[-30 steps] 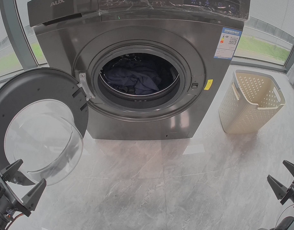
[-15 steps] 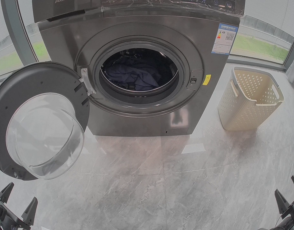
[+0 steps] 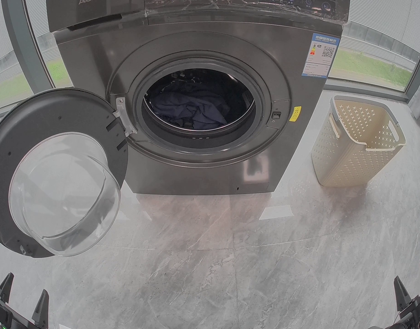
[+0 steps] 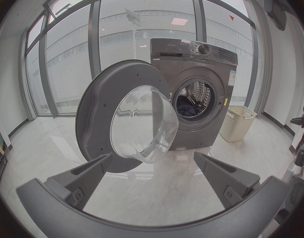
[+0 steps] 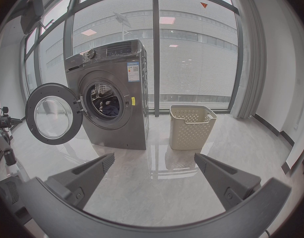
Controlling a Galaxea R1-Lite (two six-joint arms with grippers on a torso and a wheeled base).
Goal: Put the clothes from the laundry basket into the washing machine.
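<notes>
Hovering low over the grey marble floor (image 3: 219,261) at the nearest edge of the head view, the left hand (image 3: 23,293) has its two dark pointed fingers spread wide, with nothing between them. The right hand (image 3: 410,275) sits at the opposite near corner, also spread wide and holding nothing. Both are well apart from the machine and the basket.

Beyond the left hand, the round door (image 3: 50,119) of the washing machine (image 3: 210,179) stands swung fully open toward the robot's left, hinged at the left of the opening. Its clear glass bowl (image 3: 63,193) bulges out toward the robot.

Farther back, the porthole is uncovered. Dark blue clothes (image 3: 191,108) lie crumpled in the lower part of the steel drum, inside the rim. A small yellow sticker (image 3: 295,114) sits to the right of the opening and a blue-topped label (image 3: 320,55) is on the upper right of the front panel.

On the robot's right of the machine, the cream perforated laundry basket (image 3: 342,161) stands upright on the floor, near the machine's side but not touching it.

Behind everything, tall windows (image 3: 379,65) run across the back of the room.
</notes>
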